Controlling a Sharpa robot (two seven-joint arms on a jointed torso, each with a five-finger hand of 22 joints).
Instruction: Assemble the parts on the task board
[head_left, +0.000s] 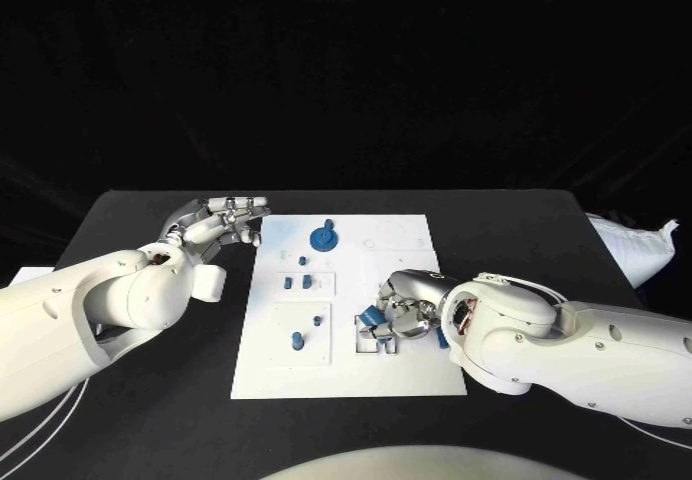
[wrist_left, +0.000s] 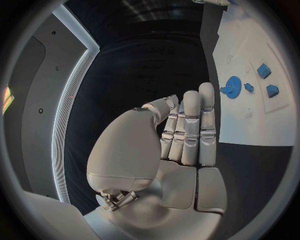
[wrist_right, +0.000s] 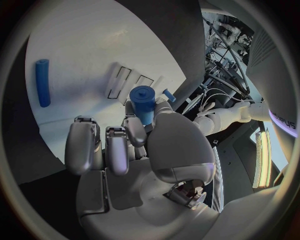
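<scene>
Right wrist view: right hand (wrist_right: 134, 150) pinches blue cylinder (wrist_right: 143, 102), axis upright, above task board (wrist_right: 81, 60); left hand (head_left: 219, 222) empty, fingers apart, beside the board.

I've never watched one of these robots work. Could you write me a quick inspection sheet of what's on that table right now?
Surface: black table, with the white rectangular task board lying in its middle.
Job's things: a blue gear-shaped disc at the board's far end; small blue pieces standing on the board; a blue cylinder held over the board.
Clutter: a white bag at the table's right edge.
Hands: left hand is beside the board, holding nothing; right hand grips the cylinder.
Cables: thin white cables under the left arm.
Surroundings: dark backdrop.
</scene>
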